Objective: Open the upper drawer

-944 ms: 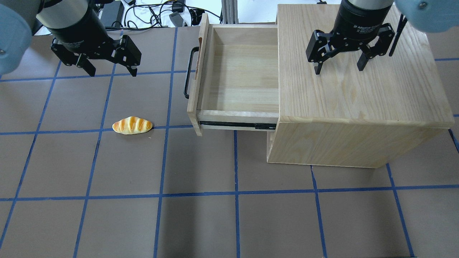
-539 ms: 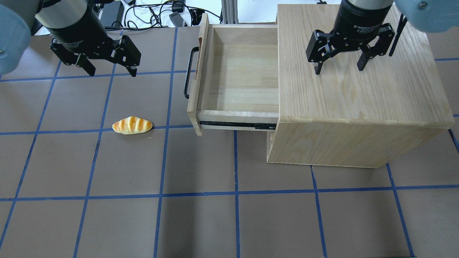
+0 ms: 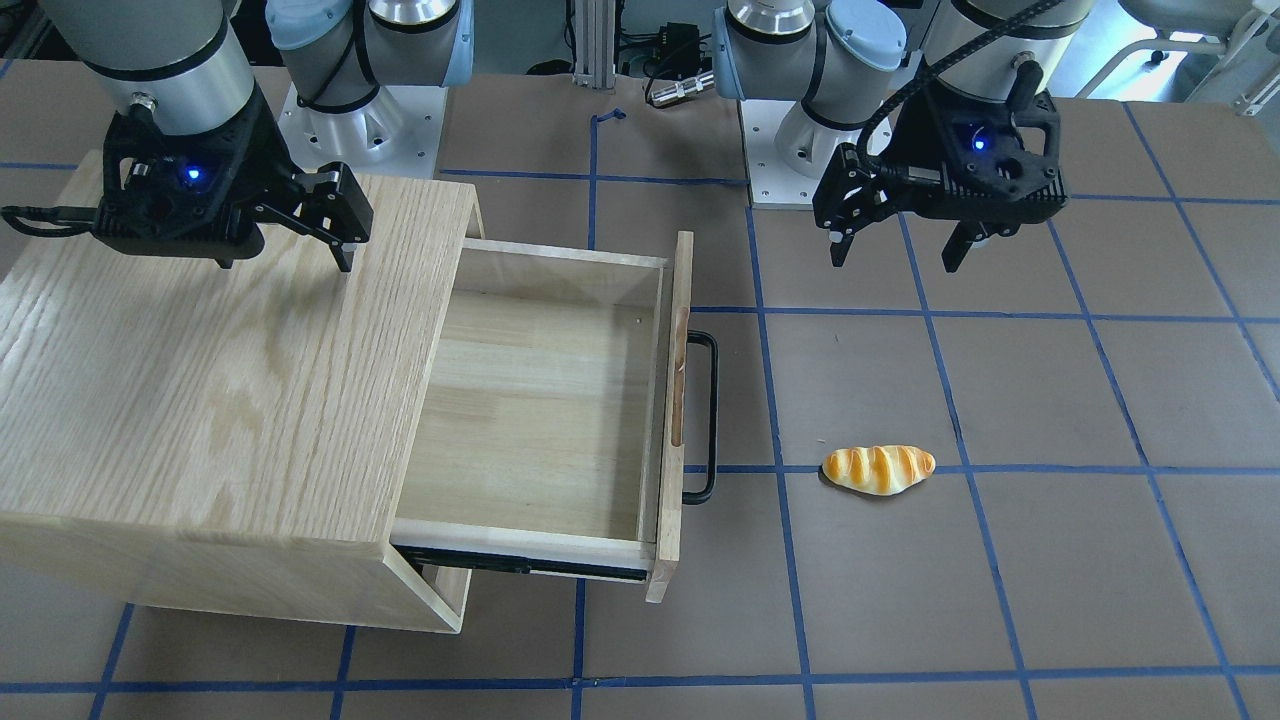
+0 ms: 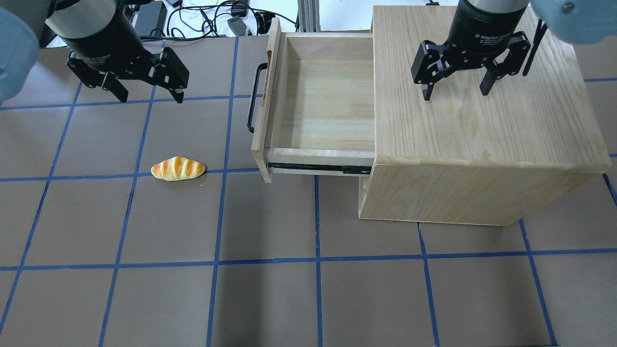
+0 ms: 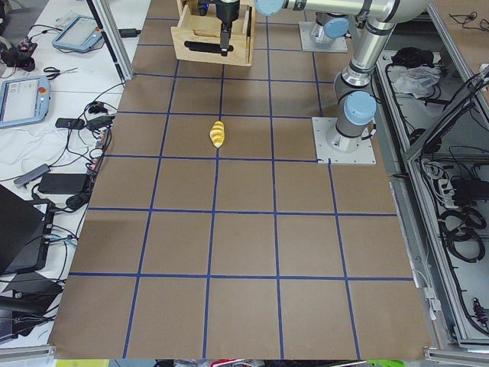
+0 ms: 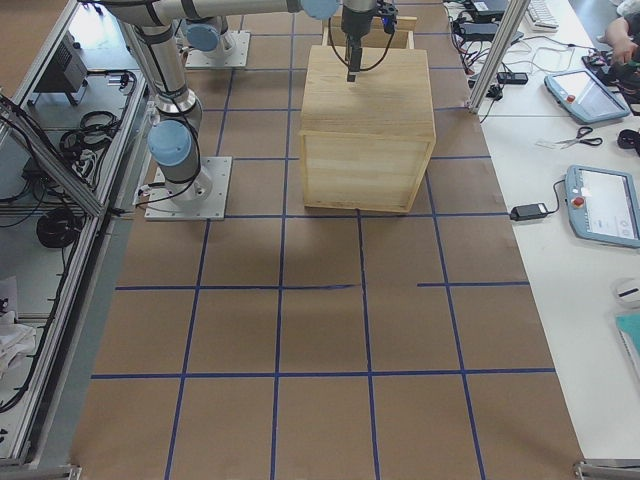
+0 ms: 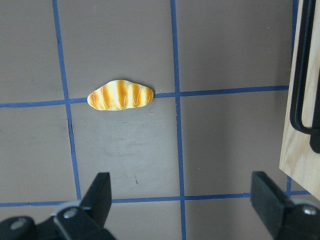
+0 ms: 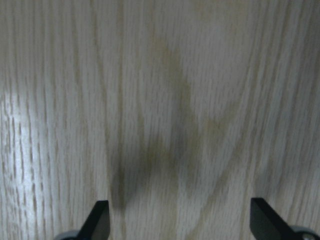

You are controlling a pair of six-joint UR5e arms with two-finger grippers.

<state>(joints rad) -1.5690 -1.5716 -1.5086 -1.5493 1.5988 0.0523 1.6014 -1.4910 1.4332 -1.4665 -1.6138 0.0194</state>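
The upper drawer (image 4: 318,96) of pale wood is pulled far out of the oak cabinet (image 4: 482,111) toward the table's left; its inside is empty. Its black bar handle (image 4: 253,96) sits on the front panel (image 3: 680,400), which has an oblong notch. My left gripper (image 4: 147,94) is open and empty, above the table well left of the handle. My right gripper (image 4: 455,91) is open and empty, just above the cabinet top. In the left wrist view the handle (image 7: 305,75) shows at the right edge.
A toy bread roll (image 4: 177,168) lies on the brown mat left of the drawer, but right of it in the front-facing view (image 3: 878,468), and left of it in the left wrist view (image 7: 120,95). Cables and adapters lie beyond the table's far edge (image 4: 217,19).
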